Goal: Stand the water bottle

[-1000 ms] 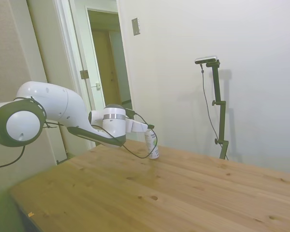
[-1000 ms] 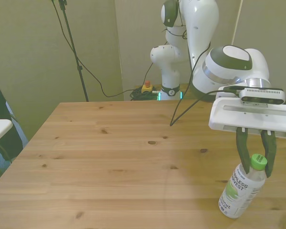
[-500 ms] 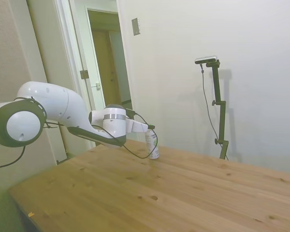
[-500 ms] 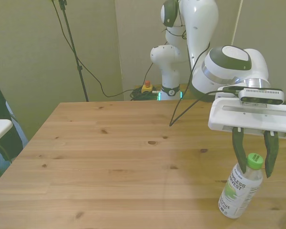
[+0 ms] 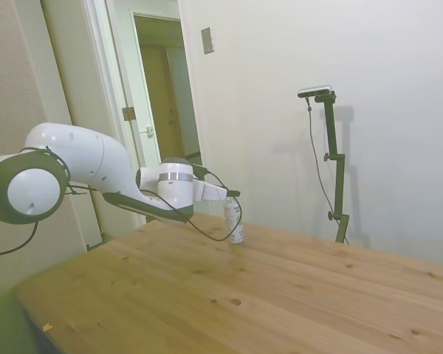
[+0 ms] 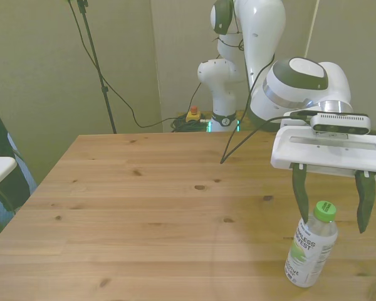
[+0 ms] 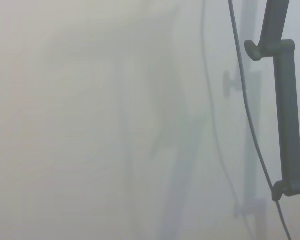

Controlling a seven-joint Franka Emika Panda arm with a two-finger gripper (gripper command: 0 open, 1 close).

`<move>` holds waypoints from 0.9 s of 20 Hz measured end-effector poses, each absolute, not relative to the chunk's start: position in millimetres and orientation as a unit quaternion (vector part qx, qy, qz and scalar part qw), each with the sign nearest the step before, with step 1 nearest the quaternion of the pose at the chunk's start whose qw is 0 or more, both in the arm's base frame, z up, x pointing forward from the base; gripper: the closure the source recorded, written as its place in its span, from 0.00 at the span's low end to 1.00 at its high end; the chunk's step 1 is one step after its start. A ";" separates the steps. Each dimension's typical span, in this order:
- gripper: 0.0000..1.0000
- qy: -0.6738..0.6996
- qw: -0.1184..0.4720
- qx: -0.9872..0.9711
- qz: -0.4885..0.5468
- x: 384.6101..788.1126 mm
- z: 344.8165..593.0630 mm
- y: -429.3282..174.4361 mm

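Observation:
The water bottle (image 6: 311, 251) is a small clear plastic bottle with a green cap and a white label with green marks. It stands upright on the wooden table (image 6: 144, 207), near the front edge on the front view's right. My gripper (image 6: 333, 221) is open, one finger on each side of the cap and neck, touching neither. In the side view the water bottle (image 5: 235, 223) stands near the table's far edge, with my gripper (image 5: 232, 198) at its top. The wrist view shows a blurred wall and, on the right, a dark camera stand with its cable.
The table's corner lies at the far back on the front view's left. The robot base (image 6: 222, 94) and its cables stand behind the far edge. A doorway (image 5: 162, 88) shows behind the arm in the side view.
My fingers, shut on the bottle's neck a second ago, have spread wide and let go. The bottle has gone from slightly tilted to upright.

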State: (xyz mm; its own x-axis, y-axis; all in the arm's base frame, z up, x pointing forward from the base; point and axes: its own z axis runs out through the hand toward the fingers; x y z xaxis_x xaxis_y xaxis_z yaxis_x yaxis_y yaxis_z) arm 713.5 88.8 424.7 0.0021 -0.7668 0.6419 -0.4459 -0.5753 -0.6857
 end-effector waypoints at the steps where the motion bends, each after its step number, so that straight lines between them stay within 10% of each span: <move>1: 0.00 0.437 0.145 -0.694 -0.553 711.9 423.8 88.6; 18: 0.00 0.381 0.153 -0.793 -0.450 612.8 465.3 64.0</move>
State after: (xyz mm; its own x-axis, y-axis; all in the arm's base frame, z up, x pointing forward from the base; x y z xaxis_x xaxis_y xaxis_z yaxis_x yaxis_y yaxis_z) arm 612.8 64.0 465.3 0.3044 -0.7420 0.5974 -0.4673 -0.6628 -0.5851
